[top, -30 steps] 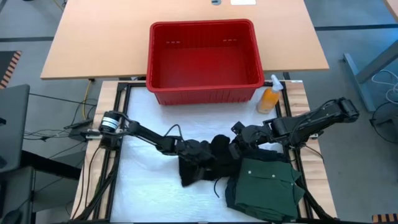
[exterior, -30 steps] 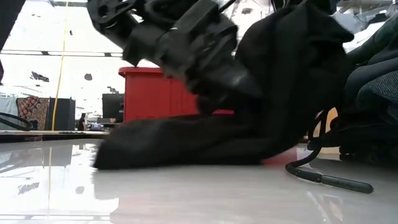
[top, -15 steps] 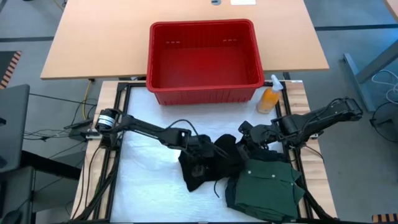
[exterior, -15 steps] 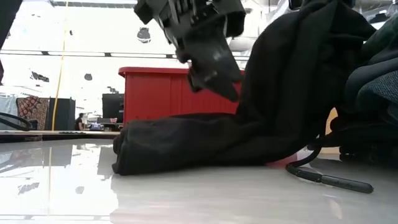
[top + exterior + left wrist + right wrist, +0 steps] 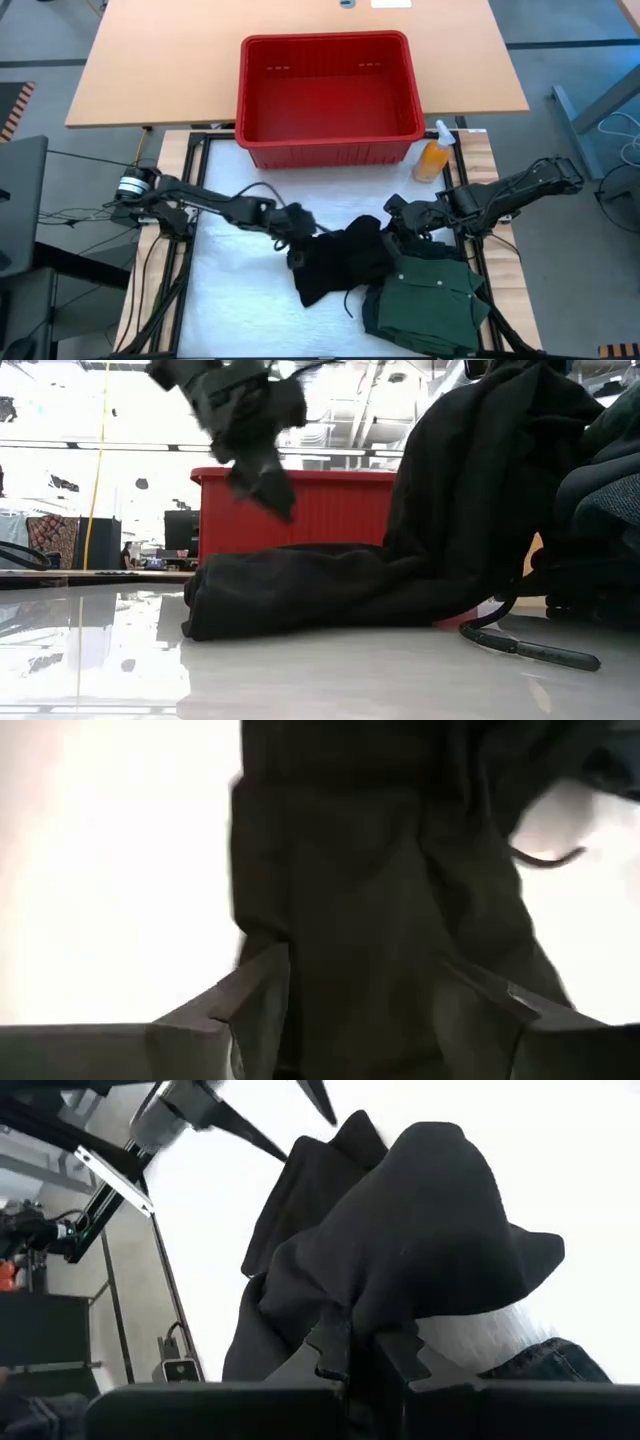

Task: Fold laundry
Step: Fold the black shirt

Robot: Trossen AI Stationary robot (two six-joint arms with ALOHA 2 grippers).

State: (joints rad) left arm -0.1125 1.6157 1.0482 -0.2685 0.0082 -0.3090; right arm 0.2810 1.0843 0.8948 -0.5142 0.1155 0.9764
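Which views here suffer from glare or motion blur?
Low view: bright backlight behind the red plastic basket, reflections on the glossy white table, left hand smeared. Left wrist view: table blown out white, soft black garment blurred.

Soft matt black cloth (image 5: 340,262), thick and limp, heaped in folds. Dark green woven shirt (image 5: 430,300), matt, with small pale buttons. Ribbed red plastic basket (image 5: 330,150), slightly shiny. Translucent orange plastic bottle (image 5: 432,158) with white cap. White surface (image 5: 300,680) smooth and glossy, mirroring the cloth. Pale wood tabletop (image 5: 160,60), smooth, satin. Matt black hard end effector (image 5: 262,480) fingers, toothed edges.
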